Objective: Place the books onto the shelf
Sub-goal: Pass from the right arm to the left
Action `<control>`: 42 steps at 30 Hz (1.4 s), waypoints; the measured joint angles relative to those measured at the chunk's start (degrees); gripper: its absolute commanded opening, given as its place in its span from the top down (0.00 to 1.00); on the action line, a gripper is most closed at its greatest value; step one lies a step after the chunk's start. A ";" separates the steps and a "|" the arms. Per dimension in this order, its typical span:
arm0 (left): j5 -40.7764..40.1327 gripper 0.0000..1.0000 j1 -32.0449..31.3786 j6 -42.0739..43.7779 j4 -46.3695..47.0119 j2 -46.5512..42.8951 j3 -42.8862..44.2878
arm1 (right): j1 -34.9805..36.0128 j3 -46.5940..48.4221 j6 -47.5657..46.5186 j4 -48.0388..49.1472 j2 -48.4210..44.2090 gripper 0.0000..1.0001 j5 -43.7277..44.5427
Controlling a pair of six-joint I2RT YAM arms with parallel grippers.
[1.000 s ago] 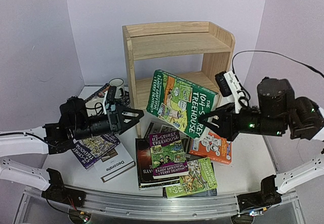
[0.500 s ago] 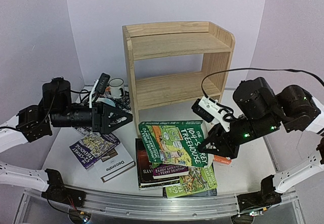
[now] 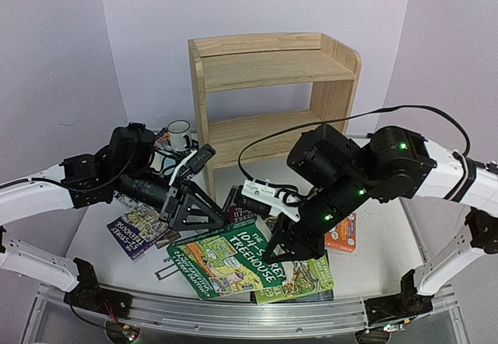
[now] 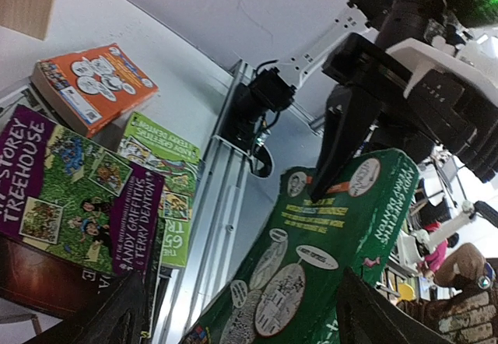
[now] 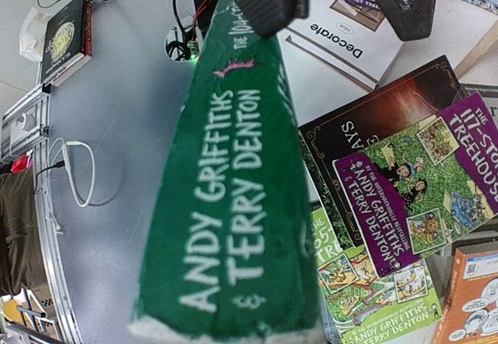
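You swung the right gripper (image 3: 299, 239) left and down. The green book (image 3: 227, 257) it clamps went from tilted before the shelf (image 3: 257, 56) to cover-up, low over the book pile (image 3: 305, 278). Your left gripper (image 3: 204, 218) came in, and its spread jaws now flank the book's left edge

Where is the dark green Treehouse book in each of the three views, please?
Top external: green book, lower centre, over the pile.
Left wrist: lower right, cover showing.
Right wrist: centre, spine toward the camera.
Shared landmark: orange book, lying flat in all three.
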 measured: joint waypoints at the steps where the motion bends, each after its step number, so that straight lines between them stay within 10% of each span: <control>1: 1.46 0.10 0.01 0.26 -0.01 0.06 0.00 | 0.01 0.26 -0.48 0.00 0.31 0.91 -0.18; 15: 14.34 0.11 -0.26 3.97 0.05 -1.94 -0.17 | -0.29 4.61 -4.15 0.03 2.14 0.92 -1.99; 25: 11.86 0.43 -0.34 7.84 0.01 -1.55 -0.17 | -4.74 6.46 -5.01 -0.35 4.29 0.90 -2.17; 30: 9.31 0.91 -0.28 10.14 -0.08 -1.52 -0.24 | -6.21 7.18 -6.30 -0.72 4.94 0.84 -4.07; 32: 9.34 0.95 -0.29 11.44 0.13 -1.51 -0.26 | -6.56 7.59 -6.65 -1.14 5.18 0.77 -4.83; 38: 5.72 1.00 -0.46 13.89 -1.00 -1.48 -0.28 | -7.20 8.18 -7.94 -0.36 5.20 0.10 -3.26; 42: -0.39 1.00 -0.63 14.30 -3.00 -1.94 -0.83 | -7.44 8.47 -8.15 1.07 5.15 0.02 1.09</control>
